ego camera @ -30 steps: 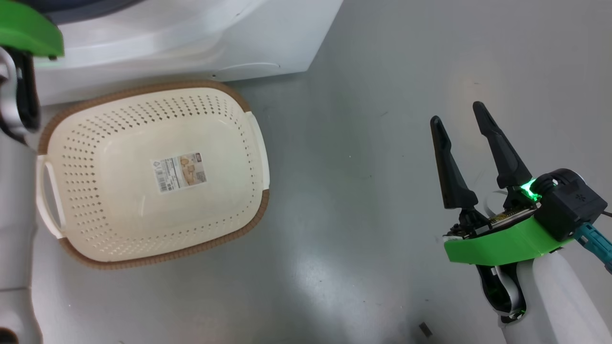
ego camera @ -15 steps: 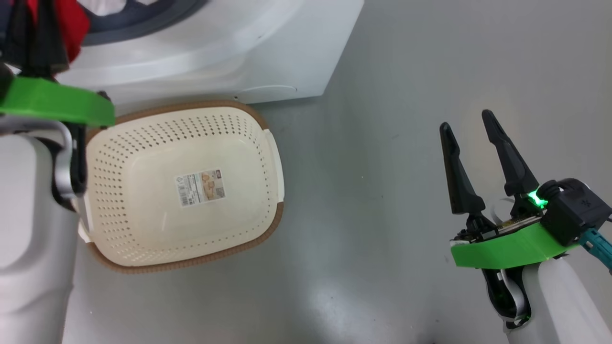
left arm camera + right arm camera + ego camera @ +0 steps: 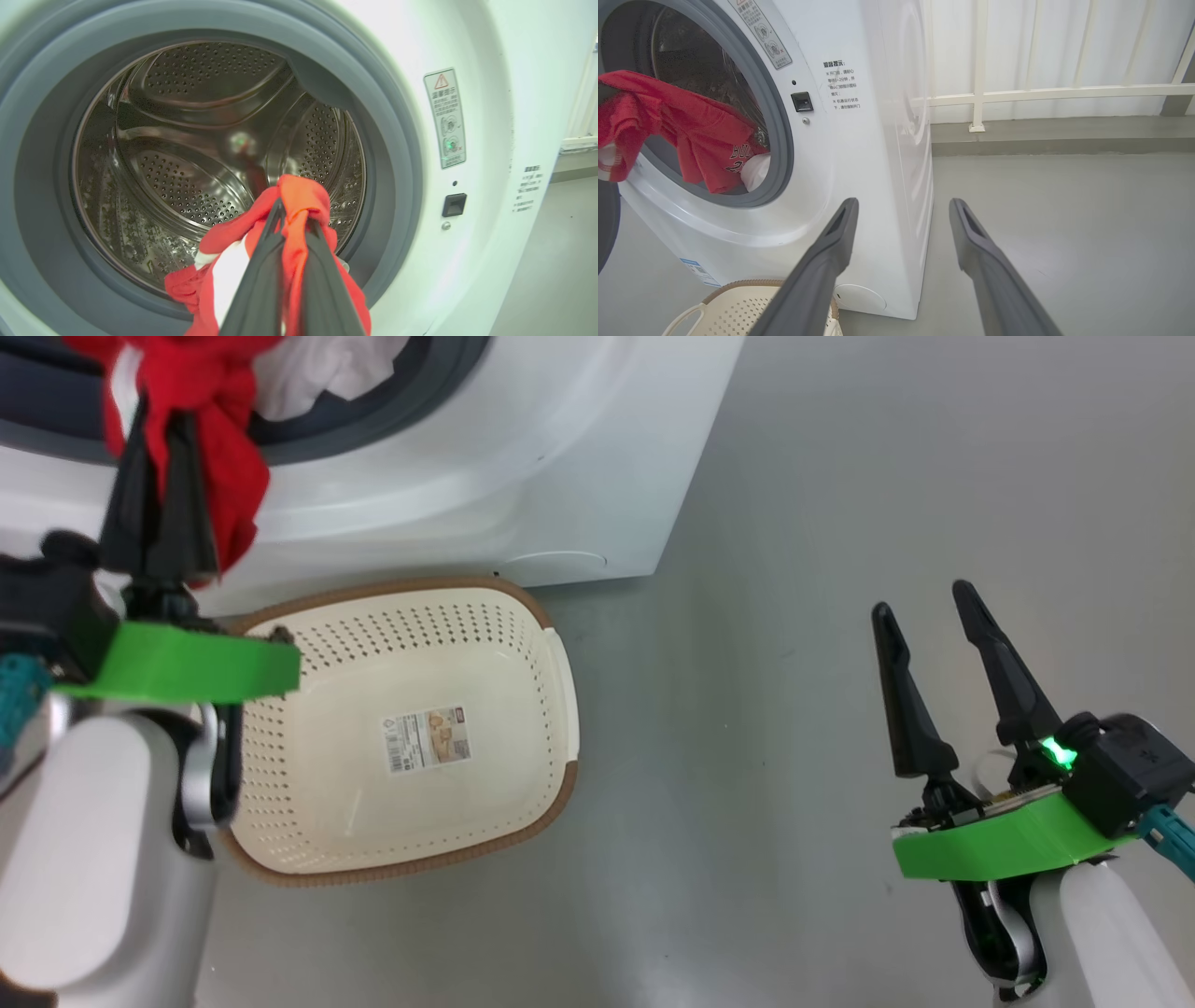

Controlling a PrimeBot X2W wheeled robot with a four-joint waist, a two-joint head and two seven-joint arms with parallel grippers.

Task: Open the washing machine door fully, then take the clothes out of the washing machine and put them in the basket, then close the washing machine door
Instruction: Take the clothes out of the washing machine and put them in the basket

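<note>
Left gripper (image 3: pixel 293 219): fingers pressed together, pinching a fold of the red jersey (image 3: pixel 705 135) at the washing machine (image 3: pixel 878 140) mouth. The cloth trails back from the fingertips over the grey gasket (image 3: pixel 387 140), so it's not free yet. Basket (image 3: pixel 523 644) sits empty just below the fingers, ready for the drop. Right gripper (image 3: pixel 922 597): fingers spread, holding nothing, well apart to the side.
</note>
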